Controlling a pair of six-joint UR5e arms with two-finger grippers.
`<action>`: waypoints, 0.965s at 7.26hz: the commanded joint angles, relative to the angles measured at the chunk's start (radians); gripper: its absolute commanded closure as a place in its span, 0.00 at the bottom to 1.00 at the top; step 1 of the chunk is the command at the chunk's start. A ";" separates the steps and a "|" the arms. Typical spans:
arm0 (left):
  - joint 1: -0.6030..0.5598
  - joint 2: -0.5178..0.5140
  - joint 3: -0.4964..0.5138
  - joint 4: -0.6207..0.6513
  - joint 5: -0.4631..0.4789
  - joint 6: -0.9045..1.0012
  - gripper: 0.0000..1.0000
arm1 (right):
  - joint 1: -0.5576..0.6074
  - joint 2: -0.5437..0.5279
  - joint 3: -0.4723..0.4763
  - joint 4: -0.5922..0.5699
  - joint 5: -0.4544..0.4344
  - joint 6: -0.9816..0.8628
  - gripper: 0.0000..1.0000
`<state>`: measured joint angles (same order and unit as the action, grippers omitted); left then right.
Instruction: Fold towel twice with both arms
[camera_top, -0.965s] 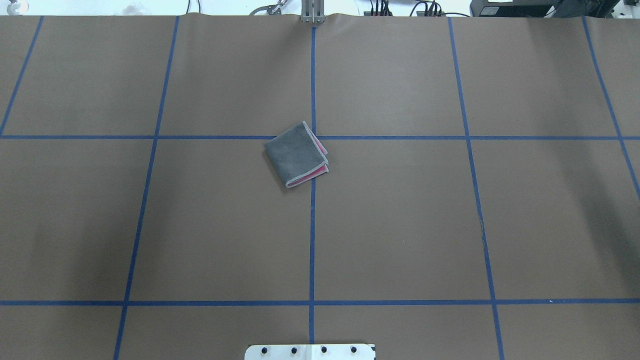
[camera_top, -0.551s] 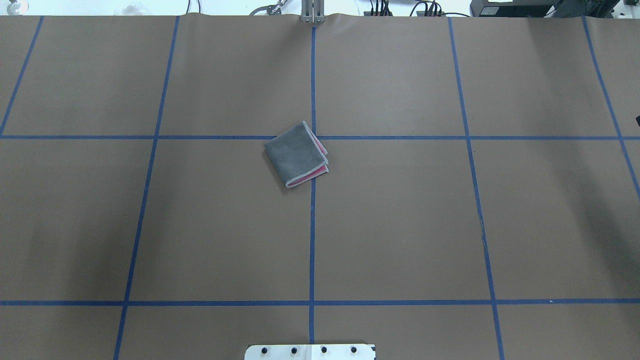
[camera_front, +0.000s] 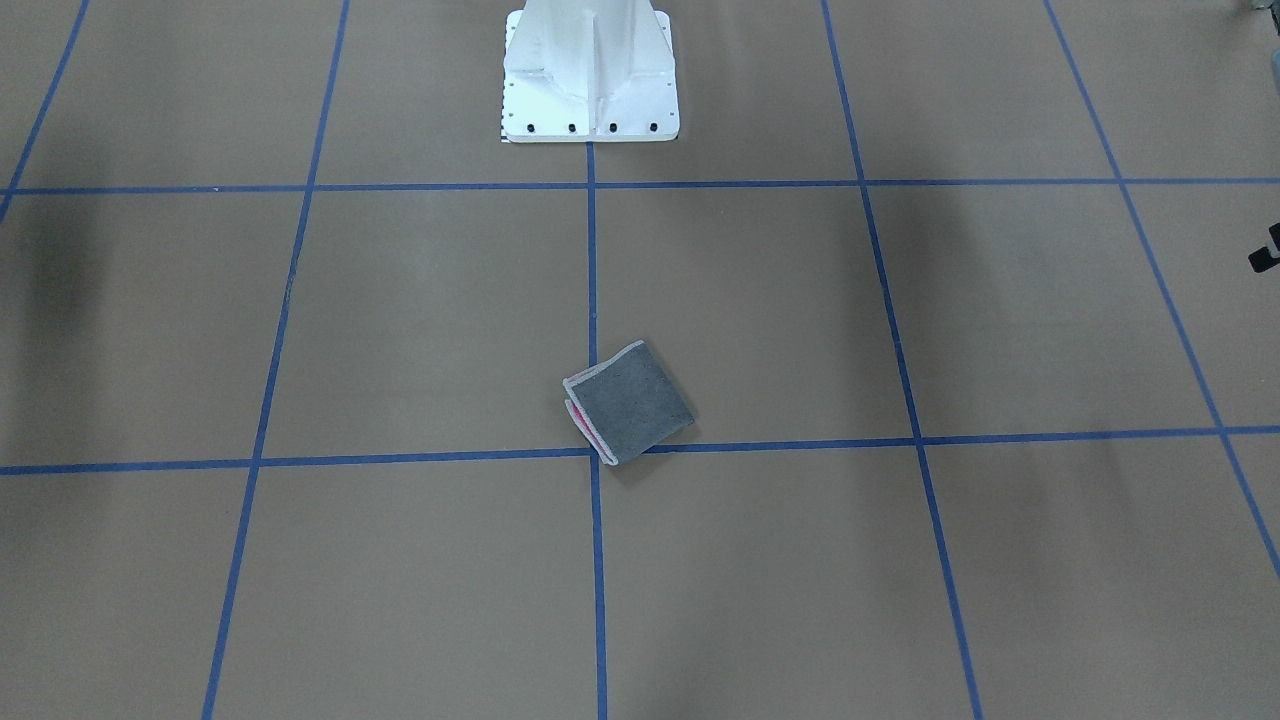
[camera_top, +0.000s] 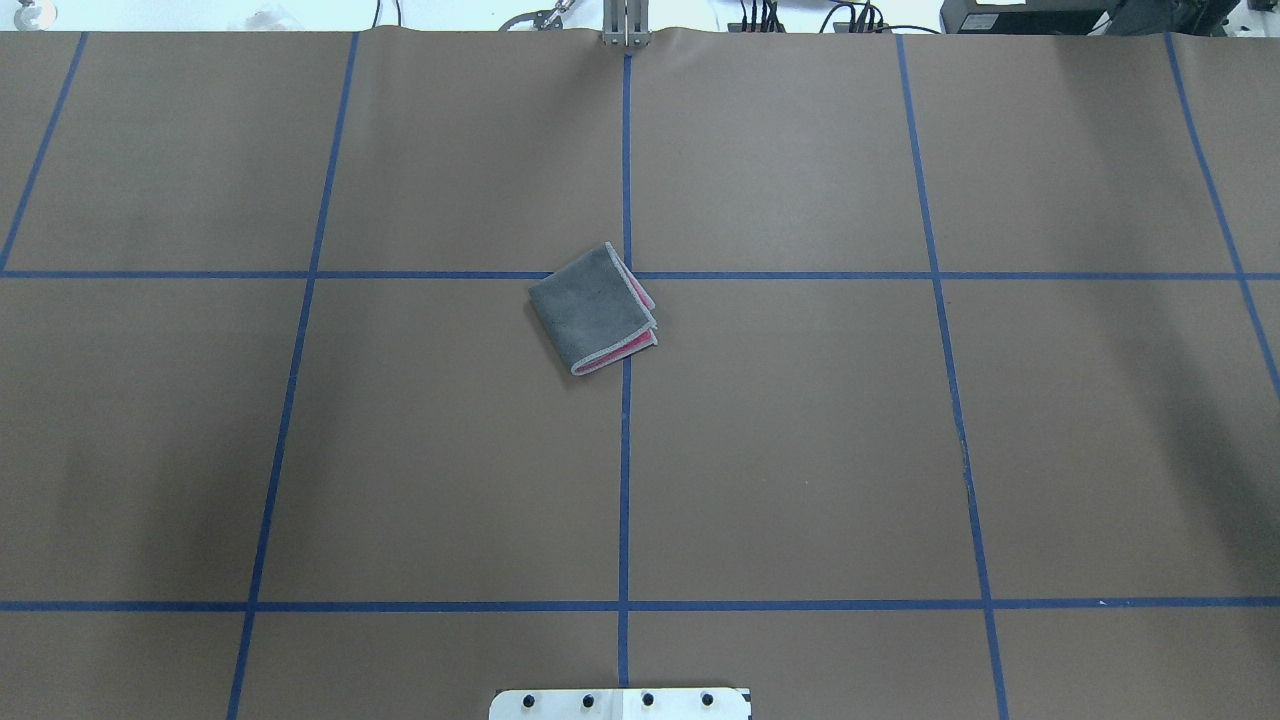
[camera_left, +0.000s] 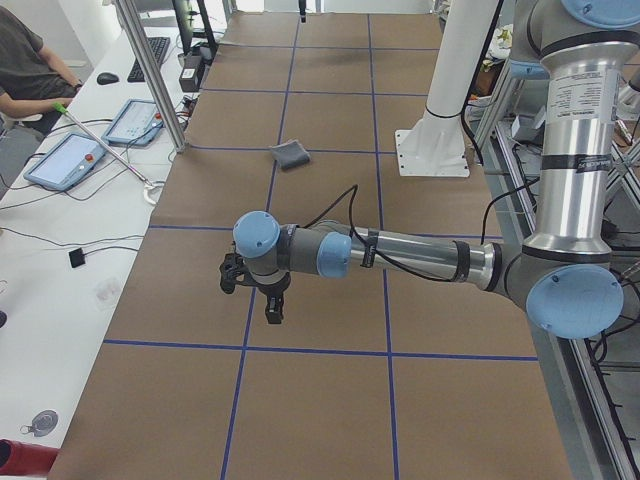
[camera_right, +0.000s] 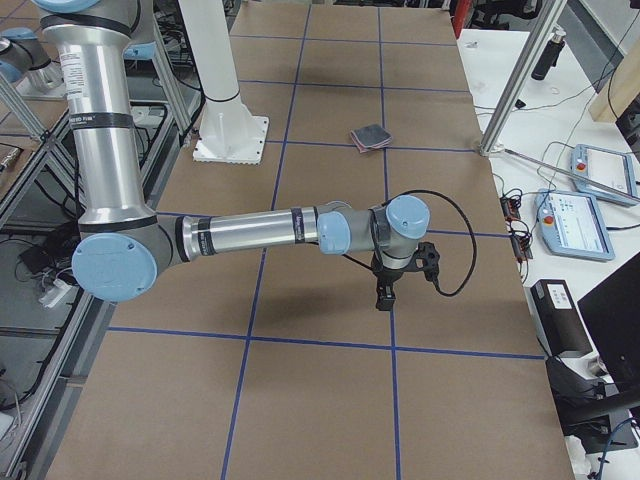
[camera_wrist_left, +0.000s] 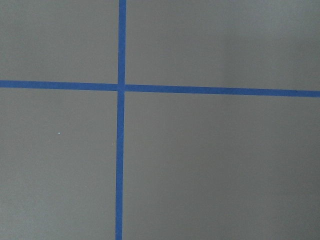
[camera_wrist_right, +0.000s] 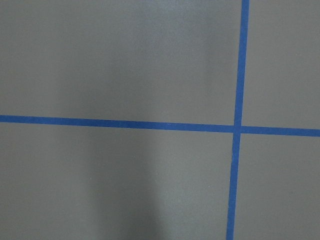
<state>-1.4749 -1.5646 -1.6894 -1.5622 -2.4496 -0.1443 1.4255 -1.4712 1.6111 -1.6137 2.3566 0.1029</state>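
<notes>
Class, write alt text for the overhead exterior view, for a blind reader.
A small folded towel, dark grey side up with pink showing at its right edges, lies near the middle of a brown table gridded with blue tape.

You are looking down from behind the robot in the overhead view and facing it across the table (camera_top: 800, 450) in the front view. Both are framing the towel (camera_top: 592, 310), well apart from either gripper. The side cameras are looking along the table, one close to the left gripper (camera_left: 276, 312), one close to the right gripper (camera_right: 384, 298), both catching the towel far beyond. The wrist cameras are pointing straight down, close, at tape crossings (camera_wrist_left: 120, 86) beneath each gripper.
</notes>
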 joint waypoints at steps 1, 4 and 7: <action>-0.007 0.012 0.013 -0.009 0.006 -0.003 0.00 | 0.007 -0.001 -0.005 0.000 0.000 -0.020 0.00; -0.044 0.017 0.028 -0.009 0.007 -0.008 0.00 | 0.030 -0.015 -0.008 0.000 0.013 -0.022 0.00; -0.042 0.015 0.043 -0.007 0.012 -0.006 0.00 | 0.033 -0.014 -0.005 0.000 0.013 -0.022 0.00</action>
<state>-1.5172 -1.5487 -1.6533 -1.5694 -2.4390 -0.1515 1.4578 -1.4843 1.6040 -1.6138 2.3697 0.0813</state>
